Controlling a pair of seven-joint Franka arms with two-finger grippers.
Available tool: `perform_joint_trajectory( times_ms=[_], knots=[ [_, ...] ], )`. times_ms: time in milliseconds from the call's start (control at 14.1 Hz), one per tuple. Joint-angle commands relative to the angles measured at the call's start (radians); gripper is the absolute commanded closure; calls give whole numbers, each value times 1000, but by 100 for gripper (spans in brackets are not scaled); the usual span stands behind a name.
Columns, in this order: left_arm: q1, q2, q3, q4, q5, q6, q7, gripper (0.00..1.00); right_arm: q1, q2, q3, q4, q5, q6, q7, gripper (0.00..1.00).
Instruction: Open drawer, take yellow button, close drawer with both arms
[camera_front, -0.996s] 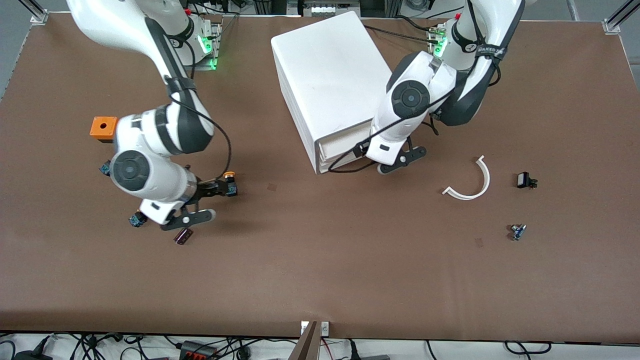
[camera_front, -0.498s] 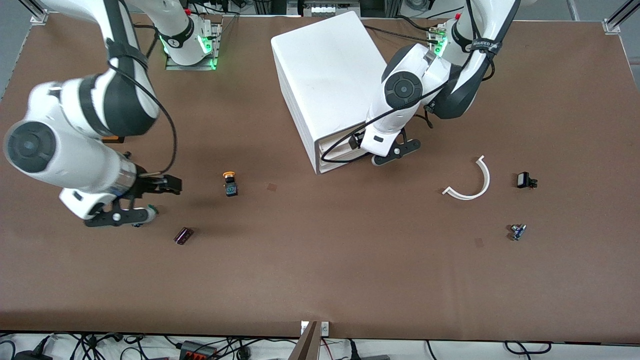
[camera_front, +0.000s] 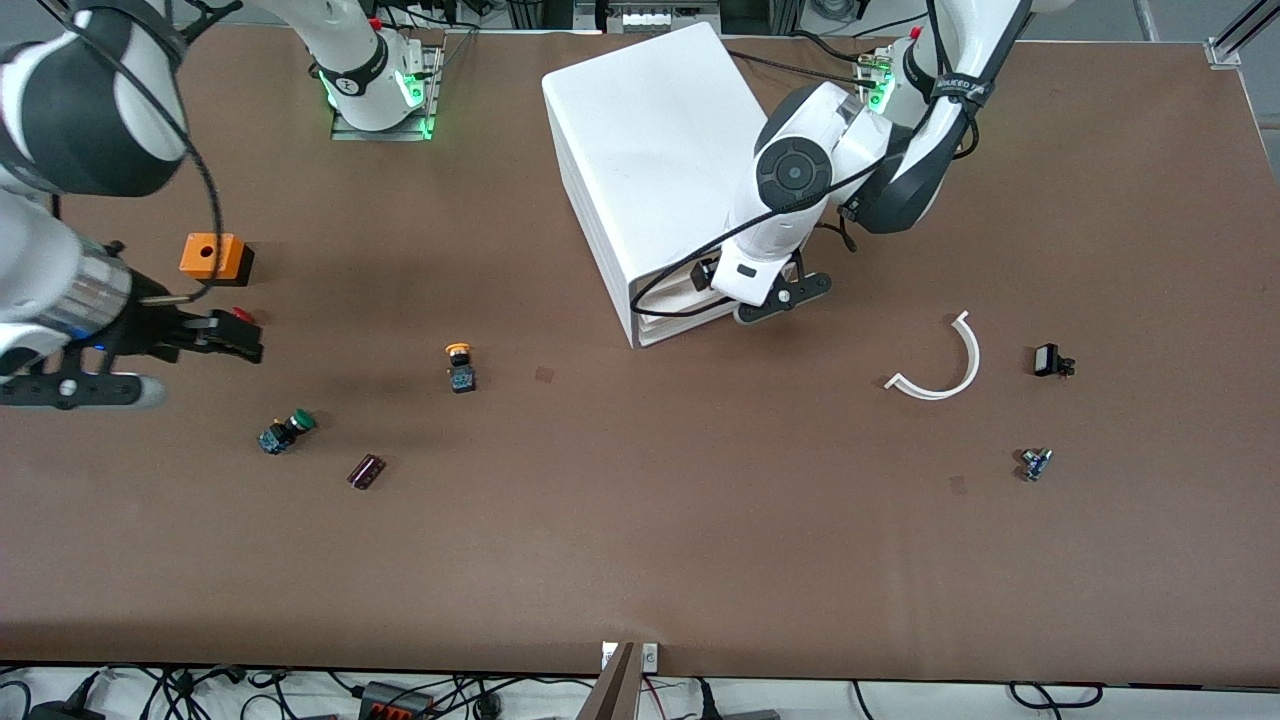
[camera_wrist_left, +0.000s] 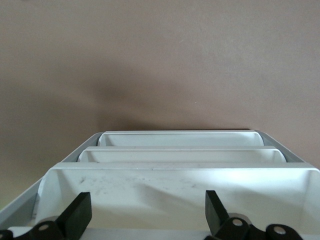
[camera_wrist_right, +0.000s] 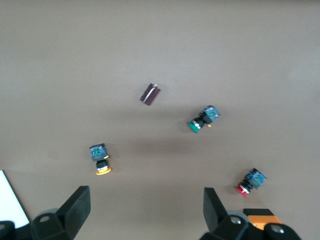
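The left claw (camera_front: 778, 297) hung at the front of the cabinet (camera_front: 655, 150), fingers (camera_wrist_left: 75, 216) spread apart and empty, just above the top drawer (camera_wrist_left: 175, 187); the right claw (camera_front: 150, 362) was up over the desk (camera_front: 640, 560) at the right arm's end, fingers also apart, holding nothing; the orange-capped button (camera_front: 460, 368) lay on the desk between the two claws, well apart from both; green button (camera_front: 284, 431) below the right claw.

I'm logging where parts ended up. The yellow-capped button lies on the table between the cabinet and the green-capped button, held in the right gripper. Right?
Not quite. The button does lie on the table between the cabinet and the green-capped button, but nothing holds it: the right gripper hangs open and empty near the orange block, as the front view shows.
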Motion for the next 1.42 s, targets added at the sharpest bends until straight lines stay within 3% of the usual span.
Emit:
perform_joint_trajectory(
  times_ms=[0,214,427,569,712,996,1210,1352],
  knots=[
    [-3,-32,-2,-28,3,-14,-8,0,-12,-31,-40,-4,16,-13,5,0],
    [26,-33,14,17,35,-34,3,0,-78,-85,-8,-9,16,-13,-7,0],
    [109,-30,9,107,192,-136,47,0,-278,-140,180,-29,3,-12,-38,0],
    [160,-32,15,162,204,-210,210,0,-364,-145,249,-45,-2,-9,-76,0],
    [238,-33,12,219,204,-288,379,0,-368,-145,266,-56,-52,-7,-67,0],
    [408,-33,14,319,188,-400,729,0,-395,-148,312,-62,-59,-12,-61,0],
    [490,-108,35,287,153,-405,930,0,-392,-158,311,-84,-66,-26,-49,0],
    [496,-207,84,203,126,-400,1015,0,-386,-200,314,-143,-109,-18,-47,0]
  ],
)
